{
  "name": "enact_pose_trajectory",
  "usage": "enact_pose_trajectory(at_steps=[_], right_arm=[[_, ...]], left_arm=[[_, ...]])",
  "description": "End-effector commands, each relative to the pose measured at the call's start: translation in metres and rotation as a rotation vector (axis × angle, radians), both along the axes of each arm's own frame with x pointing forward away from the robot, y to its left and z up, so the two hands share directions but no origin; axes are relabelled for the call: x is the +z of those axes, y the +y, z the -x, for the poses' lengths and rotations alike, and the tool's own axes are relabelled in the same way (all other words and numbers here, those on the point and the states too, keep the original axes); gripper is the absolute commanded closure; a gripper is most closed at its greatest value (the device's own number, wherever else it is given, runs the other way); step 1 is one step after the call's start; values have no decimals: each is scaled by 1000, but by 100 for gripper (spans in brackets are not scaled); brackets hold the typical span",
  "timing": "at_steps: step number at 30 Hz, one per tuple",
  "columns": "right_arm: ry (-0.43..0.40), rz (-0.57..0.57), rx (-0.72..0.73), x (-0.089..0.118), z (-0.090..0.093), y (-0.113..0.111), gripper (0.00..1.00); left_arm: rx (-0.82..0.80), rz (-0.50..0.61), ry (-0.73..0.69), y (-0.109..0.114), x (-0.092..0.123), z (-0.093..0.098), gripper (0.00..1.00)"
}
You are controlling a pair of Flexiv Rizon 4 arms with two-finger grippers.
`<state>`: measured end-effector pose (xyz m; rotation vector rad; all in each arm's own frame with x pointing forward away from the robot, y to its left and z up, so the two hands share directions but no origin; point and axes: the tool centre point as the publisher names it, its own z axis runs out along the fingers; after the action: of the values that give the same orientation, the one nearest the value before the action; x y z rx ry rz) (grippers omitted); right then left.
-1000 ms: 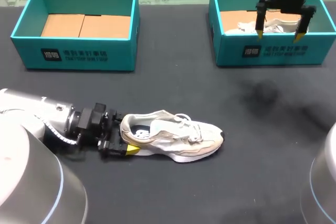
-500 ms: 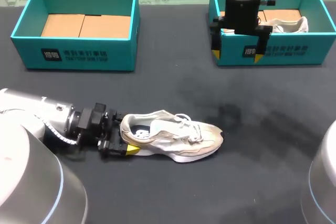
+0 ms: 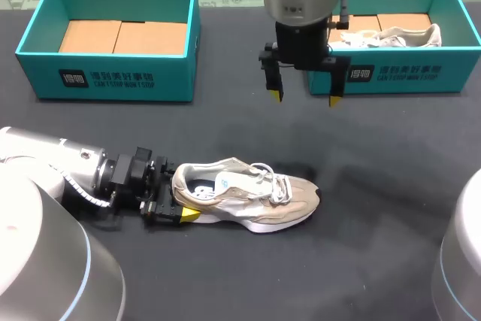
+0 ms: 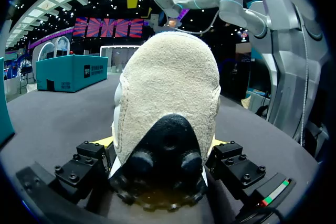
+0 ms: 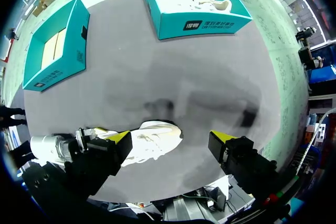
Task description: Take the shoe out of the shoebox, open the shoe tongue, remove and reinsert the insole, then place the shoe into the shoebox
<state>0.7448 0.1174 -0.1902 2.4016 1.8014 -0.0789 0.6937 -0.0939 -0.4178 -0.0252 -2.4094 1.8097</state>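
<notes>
A teal shoebox (image 3: 105,80) with a bare cardboard floor stands at the far left of the dark worktop (image 3: 376,186). Nearer the front, the left hand (image 3: 178,195) lies low on the worktop, clenched on the heel of the shoe (image 3: 248,197), one finger on each side. The shoe rests on its sole outside both boxes, with its toe pointing right. It is a pale cream and beige trainer with white laces, a white sole and a dark patch at the back of the heel. A blue mark shows inside its opening. The right hand (image 3: 304,98) hangs above the worktop beyond the shoe, its fingers spread wide and holding nothing. Behind it, the second teal shoebox (image 3: 398,77) holds another pale shoe (image 3: 391,35).
</notes>
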Motion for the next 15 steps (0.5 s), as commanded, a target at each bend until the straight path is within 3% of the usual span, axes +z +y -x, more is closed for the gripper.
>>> enact_pose_trajectory(at_steps=[1,3,8,15], right_arm=[[3,2,-1,0,-1,1,0],[3,2,-1,0,-1,1,0],[-6,29,-16,-8,21,37,0],[-6,38,-50,-18,52,65,0]], left_arm=[[3,-2,-1,1,0,2,100],[3,-2,-1,1,0,2,100],[3,-2,-1,1,0,2,100],[3,-2,-1,1,0,2,100]])
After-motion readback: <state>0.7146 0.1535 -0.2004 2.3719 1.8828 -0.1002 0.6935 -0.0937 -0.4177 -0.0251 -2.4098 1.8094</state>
